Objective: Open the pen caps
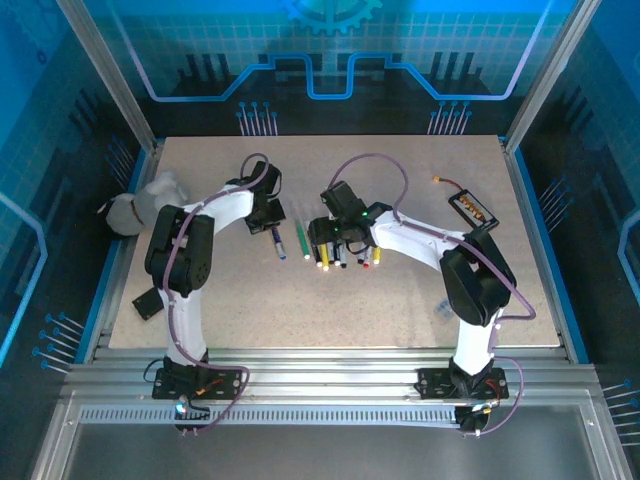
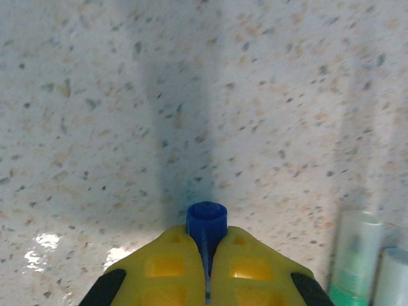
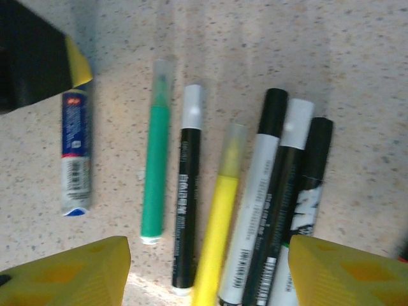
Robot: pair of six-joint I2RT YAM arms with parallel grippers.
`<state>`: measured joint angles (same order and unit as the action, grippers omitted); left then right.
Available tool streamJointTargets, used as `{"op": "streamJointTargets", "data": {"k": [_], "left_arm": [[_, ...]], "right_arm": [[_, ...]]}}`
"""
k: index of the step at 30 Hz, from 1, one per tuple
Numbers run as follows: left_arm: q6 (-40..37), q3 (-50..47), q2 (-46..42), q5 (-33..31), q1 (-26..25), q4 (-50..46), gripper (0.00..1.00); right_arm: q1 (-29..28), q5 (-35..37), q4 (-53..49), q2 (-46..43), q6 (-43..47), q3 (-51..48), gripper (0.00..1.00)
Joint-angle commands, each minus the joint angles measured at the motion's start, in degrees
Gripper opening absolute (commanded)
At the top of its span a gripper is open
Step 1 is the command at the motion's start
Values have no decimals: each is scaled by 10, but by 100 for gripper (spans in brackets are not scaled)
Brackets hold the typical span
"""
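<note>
Pens (image 3: 258,204) lie on the tabletop (image 3: 357,51); left end effector (image 2: 207,261) clenches the blue pen (image 2: 206,220), right end effector (image 3: 209,271) hangs open.

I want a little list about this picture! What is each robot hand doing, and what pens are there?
left gripper: shut on the blue pen
right gripper: open, holding nothing, above the yellow pen
lying between those two pens: green pen, black pen
green pen's top: clear cap, on
surface: speckled table
</note>
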<state>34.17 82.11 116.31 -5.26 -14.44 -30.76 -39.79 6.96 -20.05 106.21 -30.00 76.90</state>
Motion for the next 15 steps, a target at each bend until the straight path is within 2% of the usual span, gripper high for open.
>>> {"op": "streamJointTargets", "data": {"k": [1,7,15], "left_arm": [[-9,28,-2,26,-2,-21,0],[-9,35,-41,73,-3,-25,0],[-4,51,-86,136,-2,-41,0]], "right_arm": [[-18,-52,14,16,7,26,68],[-21,-122,35,39,-2,40,67],[-26,-170,76,56,3,48,72]]}}
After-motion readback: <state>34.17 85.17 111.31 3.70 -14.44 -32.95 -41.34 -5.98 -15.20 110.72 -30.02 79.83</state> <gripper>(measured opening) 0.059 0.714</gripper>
